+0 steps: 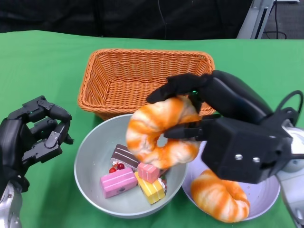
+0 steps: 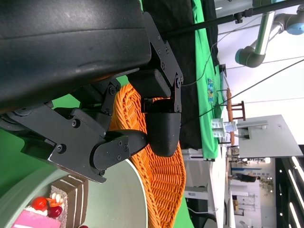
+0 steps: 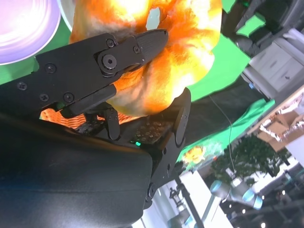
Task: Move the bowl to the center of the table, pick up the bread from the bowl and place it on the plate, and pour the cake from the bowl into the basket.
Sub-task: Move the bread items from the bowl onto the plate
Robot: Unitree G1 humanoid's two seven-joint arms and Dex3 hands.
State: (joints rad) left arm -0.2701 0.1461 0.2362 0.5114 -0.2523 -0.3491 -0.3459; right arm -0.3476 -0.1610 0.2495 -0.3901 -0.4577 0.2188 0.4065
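My right hand [image 1: 223, 128] holds an orange-and-white ring-shaped bread [image 1: 161, 133] in the air over the right side of the grey-green bowl [image 1: 88, 156]; the right wrist view shows the fingers [image 3: 118, 52] clamped on that bread [image 3: 190, 38]. Inside the bowl lie several small cake pieces: a pink one [image 1: 118, 182], a yellow one [image 1: 151, 187] and a chocolate one [image 1: 124, 155]. A second bread [image 1: 221, 195] lies on the pale lilac plate [image 1: 266, 197] at the right. My left hand [image 1: 33, 137] hovers left of the bowl with fingers curled and nothing in it. The wicker basket [image 1: 142, 78] stands behind the bowl.
Green cloth [image 1: 42, 71] covers the table. The basket [image 2: 166, 185] and the bowl's rim [image 2: 137, 190] show close beside my left hand in the left wrist view. The plate touches the bowl's right side.
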